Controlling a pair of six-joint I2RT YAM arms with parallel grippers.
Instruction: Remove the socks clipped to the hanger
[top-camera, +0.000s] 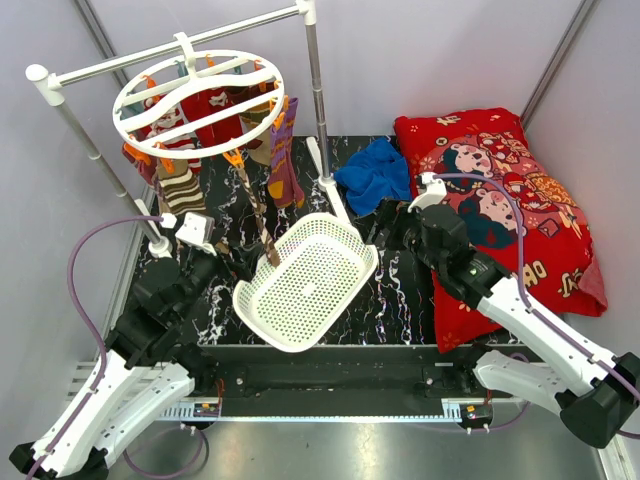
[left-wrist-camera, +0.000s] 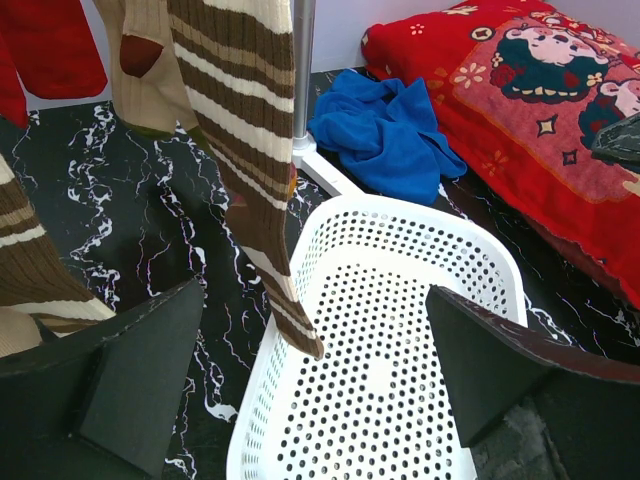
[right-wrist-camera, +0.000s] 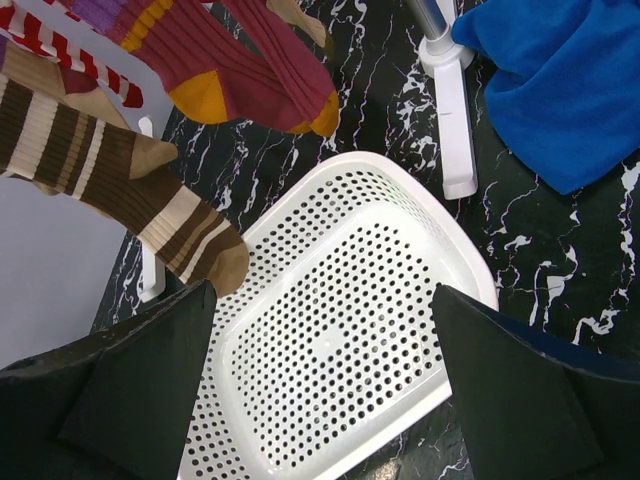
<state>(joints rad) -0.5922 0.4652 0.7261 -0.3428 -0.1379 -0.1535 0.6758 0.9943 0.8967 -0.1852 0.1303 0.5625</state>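
The white ring hanger (top-camera: 200, 95) hangs from the rack's top bar at the back left. Several socks are clipped under it: red ones (top-camera: 215, 110), a brown striped one (top-camera: 178, 185), a purple-maroon one (top-camera: 283, 160) and a thin brown striped one (top-camera: 255, 215). My left gripper (top-camera: 228, 262) is open below them. In the left wrist view the brown striped sock (left-wrist-camera: 240, 120) dangles ahead of the open left gripper (left-wrist-camera: 315, 385), untouched. My right gripper (top-camera: 385, 225) is open too. The right wrist view shows brown striped (right-wrist-camera: 120, 180) and maroon (right-wrist-camera: 220, 60) socks beyond the open right gripper (right-wrist-camera: 330, 390).
A white perforated basket (top-camera: 262, 300) lies between the arms, below both grippers. A blue cloth (top-camera: 375, 172) lies at the back, a big red cartoon pillow (top-camera: 500, 200) on the right. The rack's poles (top-camera: 315, 90) and white foot (right-wrist-camera: 455, 130) stand near the basket.
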